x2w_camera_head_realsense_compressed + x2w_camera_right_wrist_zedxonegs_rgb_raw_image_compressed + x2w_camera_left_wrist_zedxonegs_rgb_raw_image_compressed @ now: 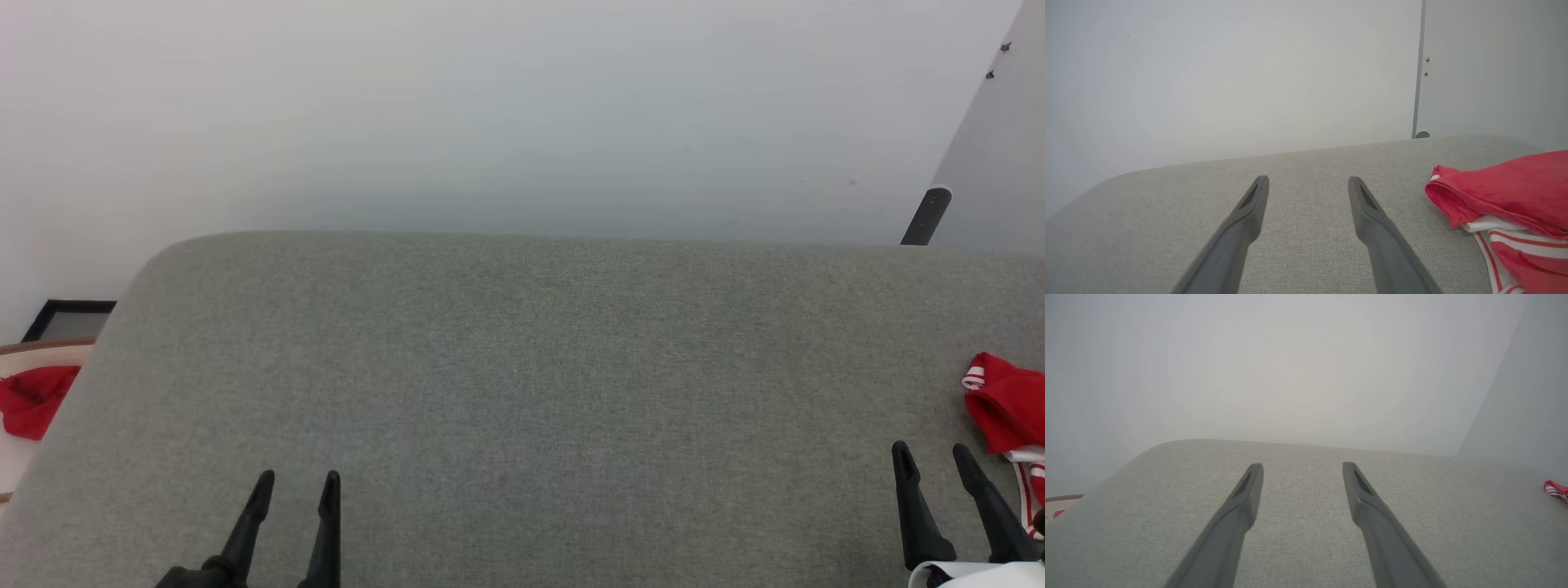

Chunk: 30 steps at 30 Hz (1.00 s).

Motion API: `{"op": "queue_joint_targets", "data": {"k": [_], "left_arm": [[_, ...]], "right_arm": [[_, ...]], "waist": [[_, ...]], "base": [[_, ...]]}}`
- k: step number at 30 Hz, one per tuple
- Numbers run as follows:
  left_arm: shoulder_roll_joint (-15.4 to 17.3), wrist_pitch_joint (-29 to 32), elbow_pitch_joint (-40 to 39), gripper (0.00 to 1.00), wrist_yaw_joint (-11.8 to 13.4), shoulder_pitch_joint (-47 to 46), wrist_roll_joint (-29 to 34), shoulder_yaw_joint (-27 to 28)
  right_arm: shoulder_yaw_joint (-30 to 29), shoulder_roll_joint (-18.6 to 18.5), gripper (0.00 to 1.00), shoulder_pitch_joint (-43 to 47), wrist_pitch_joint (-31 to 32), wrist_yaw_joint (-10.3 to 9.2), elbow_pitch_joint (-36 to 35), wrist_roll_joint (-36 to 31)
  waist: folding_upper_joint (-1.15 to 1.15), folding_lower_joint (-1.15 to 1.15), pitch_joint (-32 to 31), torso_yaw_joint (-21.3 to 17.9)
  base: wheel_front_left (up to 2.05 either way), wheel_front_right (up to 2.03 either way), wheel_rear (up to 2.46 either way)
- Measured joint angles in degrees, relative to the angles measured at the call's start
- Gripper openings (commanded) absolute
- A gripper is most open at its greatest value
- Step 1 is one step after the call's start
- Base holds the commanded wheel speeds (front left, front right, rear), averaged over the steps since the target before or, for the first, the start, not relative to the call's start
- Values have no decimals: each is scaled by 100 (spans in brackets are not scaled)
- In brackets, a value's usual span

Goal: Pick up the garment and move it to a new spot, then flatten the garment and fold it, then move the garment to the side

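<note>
Garment: crumpled, right edge of grey desk. Left gripper, right gripper: near edge, wide open, empty.

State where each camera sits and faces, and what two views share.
Head view: on the head, facing forward and down at the grey padded surface; left gripper lower left, right gripper lower right.
Left wrist view: on the left wrist, facing along its own open fingers toward the white wall.
Right wrist view: on the right wrist, along its own open fingers; garment to their right.
Shared: all three show the garment at their right edge.
</note>
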Motion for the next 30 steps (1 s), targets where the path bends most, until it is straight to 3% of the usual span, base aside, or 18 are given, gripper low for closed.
{"op": "queue_joint_targets", "data": {"k": [24, 25, 30], "left_arm": [[31, 0, -42, 100, 0, -23, -91, -25], [27, 0, -26, 0, 0, -20, -104, -19], [-40, 1, 211, 0, 0, 74, -129, -49]], "right_arm": [[-45, 119, 100, 29, -26, 0, -126, 0], [-42, 115, 0, 28, -19, 0, -133, 0], [-19, 197, 0, 58, 24, 0, 96, 14]], "waist": [[0, 0, -9, 7], [0, 0, -8, 4], [0, 0, -7, 0]], "base": [[0, 0, 0], [0, 0, 0], [0, 0, 0]]}}
